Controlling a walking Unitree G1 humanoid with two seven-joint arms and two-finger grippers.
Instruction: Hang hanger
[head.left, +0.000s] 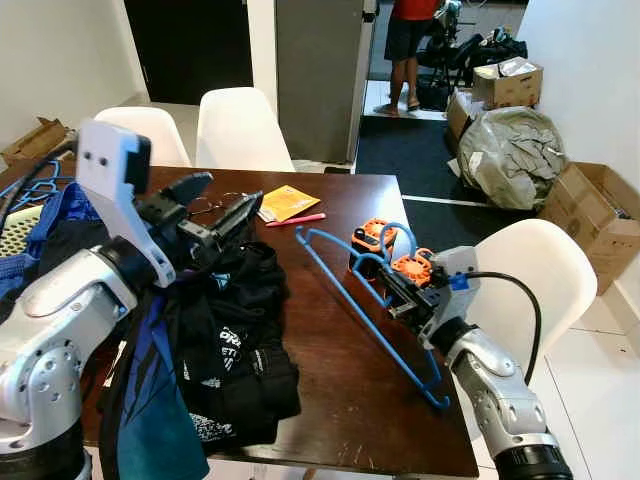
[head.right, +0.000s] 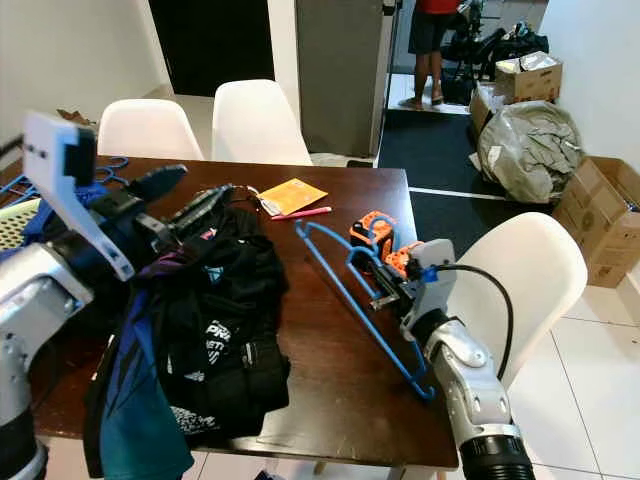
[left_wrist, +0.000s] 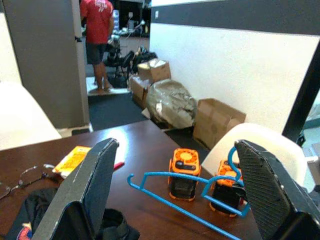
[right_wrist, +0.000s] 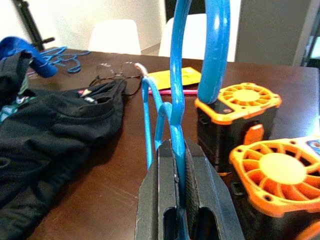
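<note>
Hanger (head.left: 352, 300): held above the table (head.left: 340, 400), being pinched near its hook by the right gripper (right_wrist: 176, 165), beside two orange fans (head.left: 372, 238).
Left gripper (left_wrist: 175, 190): being held above the table over black clothes (head.left: 235, 340), fingers spread wide, nothing between them.
Boxes (head.left: 598, 215): beyond the table by the wall; contents cannot be told.

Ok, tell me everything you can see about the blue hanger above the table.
The blue hanger looks like thin glossy plastic, a triangular frame with a hook at its top. It is held tilted above the dark wooden table, one corner near the table's front edge, another near the pink pen. The right gripper is shut on it just below the hook, which curves beside two orange and black boxes. The black clothes lie apart from it.
</note>
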